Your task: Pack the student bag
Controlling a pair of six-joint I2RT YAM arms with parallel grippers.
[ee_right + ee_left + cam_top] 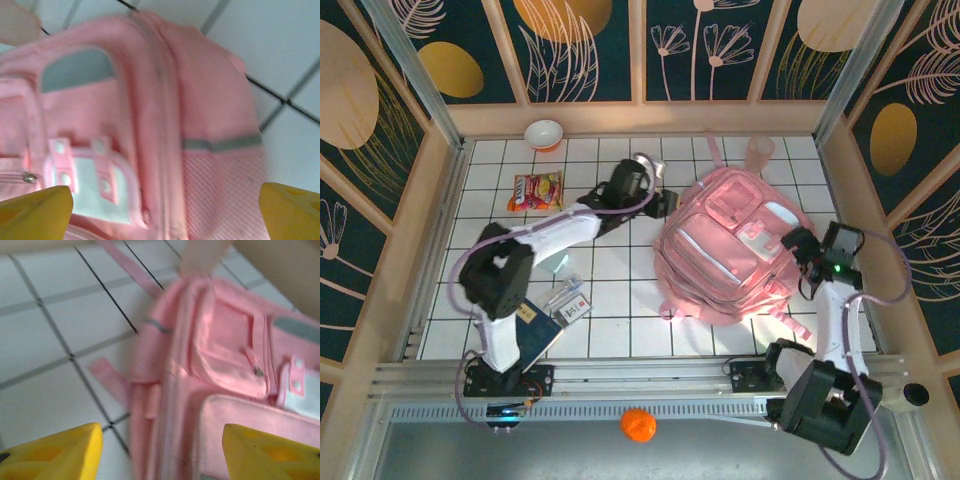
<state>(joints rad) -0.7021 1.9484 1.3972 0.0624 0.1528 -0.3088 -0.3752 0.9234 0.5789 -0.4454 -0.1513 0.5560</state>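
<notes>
The student bag (725, 250) is a large pink backpack lying front-up on the white tiles at centre right. My left gripper (665, 203) sits at its upper left edge. In the left wrist view the bag's side seam and mesh pocket (165, 405) lie between the yellow fingers (60, 455), which stand apart and do not press the fabric; the left gripper (160, 455) is open. My right gripper (798, 250) is over the bag's right side. Its wrist view shows the bag (160, 125) under the wide open right gripper (165, 215).
A white and orange bowl (544, 133) and a snack packet (537, 190) lie at the back left. A translucent pink cup (760, 150) stands behind the bag. A dark blue book (535, 328) and small cards (570, 300) lie by the left arm's base. Wooden walls border the table.
</notes>
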